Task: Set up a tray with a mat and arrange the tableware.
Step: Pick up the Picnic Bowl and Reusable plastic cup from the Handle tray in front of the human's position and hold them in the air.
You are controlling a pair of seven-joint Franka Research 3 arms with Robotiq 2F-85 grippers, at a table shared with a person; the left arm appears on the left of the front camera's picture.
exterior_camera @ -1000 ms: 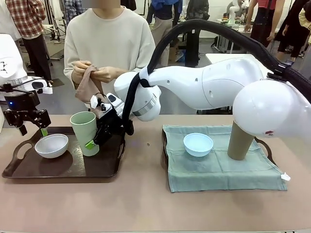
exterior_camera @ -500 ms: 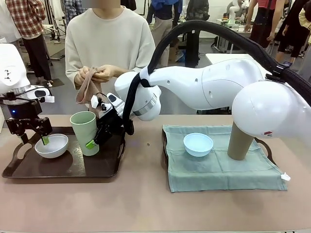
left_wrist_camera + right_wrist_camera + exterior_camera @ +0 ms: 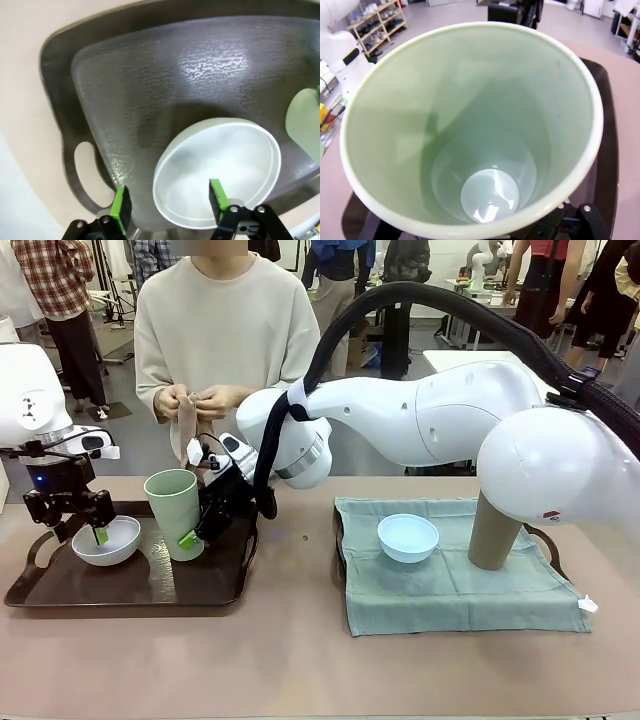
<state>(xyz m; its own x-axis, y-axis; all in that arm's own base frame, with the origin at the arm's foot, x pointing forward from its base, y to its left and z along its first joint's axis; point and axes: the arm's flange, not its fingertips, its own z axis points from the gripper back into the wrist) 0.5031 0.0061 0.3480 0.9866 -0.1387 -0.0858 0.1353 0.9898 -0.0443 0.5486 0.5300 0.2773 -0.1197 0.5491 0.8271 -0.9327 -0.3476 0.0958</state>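
Pale green tumbler [image 3: 175, 512] partly hides right hand [image 3: 192, 532] (grip unclear).

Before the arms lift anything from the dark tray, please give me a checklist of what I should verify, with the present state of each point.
1. The left pincer is astride the white bowl's rim, one finger inside, one outside: ok.
2. The left pincer is closed on that rim: not ok, a gap shows.
3. The right pincer is gripping the pale green tumbler: cannot tell.
4. That tumbler stands on the dark tray: ok.
5. Free room on the mat beside the light blue bowl and tan tumbler: ok.
6. The person's hands are away from the dark tray: ok.
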